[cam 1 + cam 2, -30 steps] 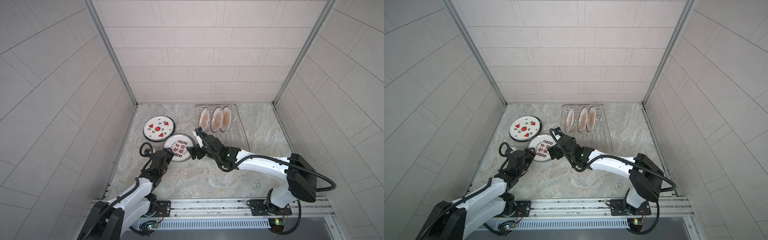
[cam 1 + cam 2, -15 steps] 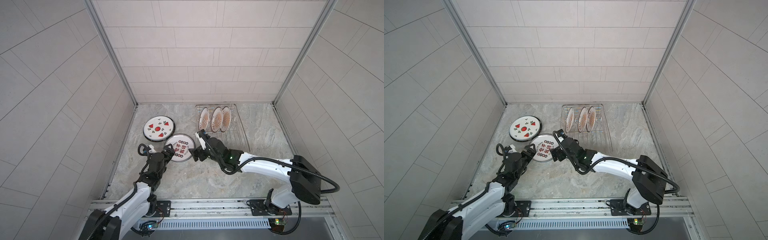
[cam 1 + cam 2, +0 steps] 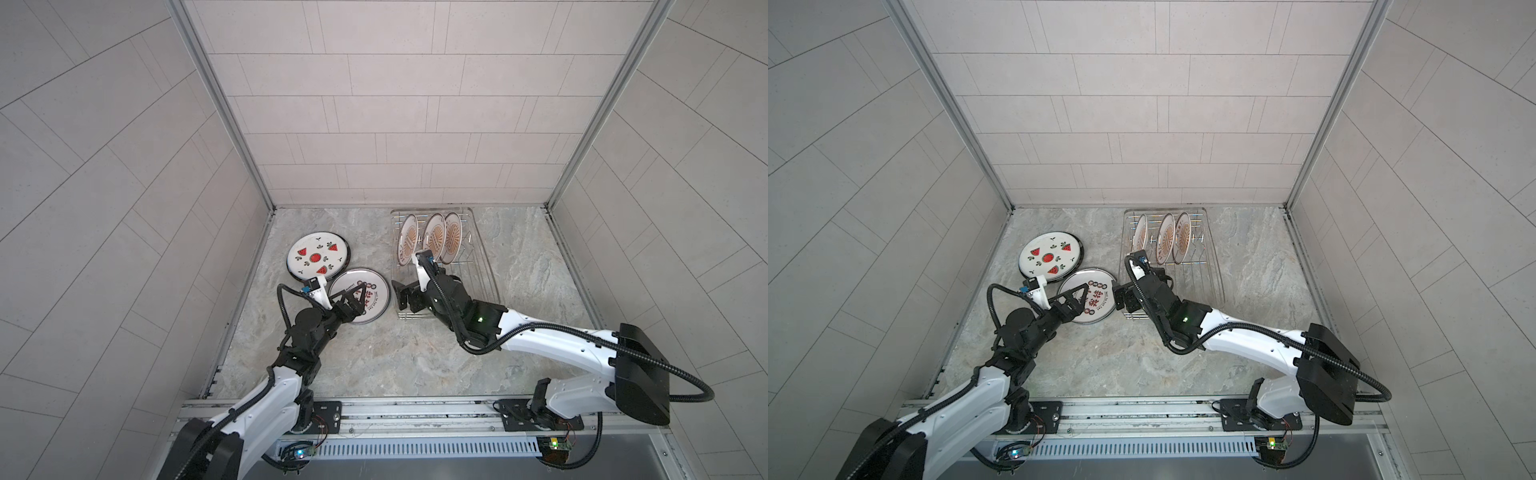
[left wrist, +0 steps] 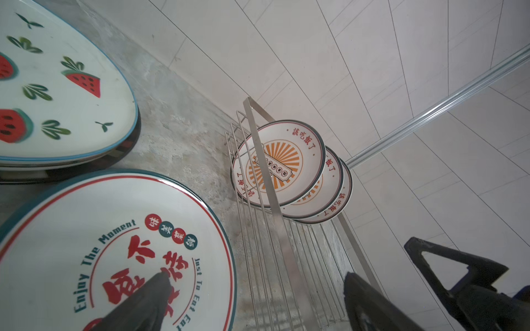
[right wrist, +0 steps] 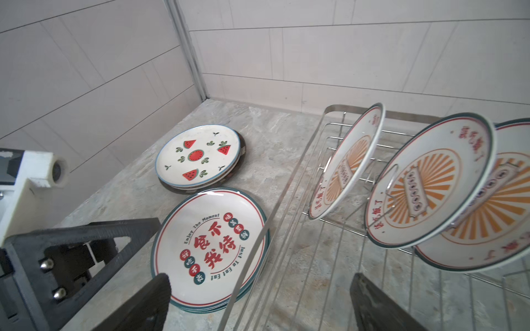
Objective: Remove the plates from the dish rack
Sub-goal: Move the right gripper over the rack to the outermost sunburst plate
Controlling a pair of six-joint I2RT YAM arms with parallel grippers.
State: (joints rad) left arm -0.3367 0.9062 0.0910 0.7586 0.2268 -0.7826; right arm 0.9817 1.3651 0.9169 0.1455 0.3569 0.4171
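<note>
**Top views.** In both top views the rack (image 3: pixel 478 276) (image 3: pixel 1209 277) sits on the desk (image 3: pixel 415 357) (image 3: pixel 1133 357) near the back wall. Its long axis runs from the wall toward the robot. Three sunburst plates (image 3: pixel 434 237) (image 3: pixel 1166 237) stand on edge in a row across its far end, rims in line with the rack's length and printed faces turned toward the left arm's side.

Left of the rack, the watermelon plate (image 3: pixel 318 255) (image 3: pixel 1050 257) lies flat and face up. The red-character plate (image 3: pixel 368 286) (image 3: pixel 1098 291) lies flat just beside it, nearer the robot. The left fingers (image 3: pixel 356 298) (image 3: pixel 1080 296) are spread over that plate's near edge and grip nothing. The right fingers (image 3: pixel 402 293) (image 3: pixel 1128 300) stand apart and empty at the rack's near left corner.

**Left wrist view.** The left fingers (image 4: pixel 137 303) are wide apart, one above the red-character plate (image 4: pixel 114 229). The watermelon plate (image 4: pixel 57 94) tops a low stack with a darker plate beneath it. The rack (image 4: pixel 275 206) stretches away, and the sunburst plates (image 4: pixel 278 163) overlap at its far end, leaning. The right fingers (image 4: pixel 459 272) show at the frame's edge.

**Right wrist view.** The right fingers (image 5: pixel 143 303) are parted with nothing between them, straddling the side rail of the rack (image 5: pixel 286 200). The sunburst plates (image 5: pixel 430 183) tilt against upright prongs. The red-character plate (image 5: pixel 212 246) caps a stack of like-rimmed plates, and the watermelon plate (image 5: pixel 198 156) lies beyond it. The left fingers (image 5: pixel 86 246) sit close by.
</note>
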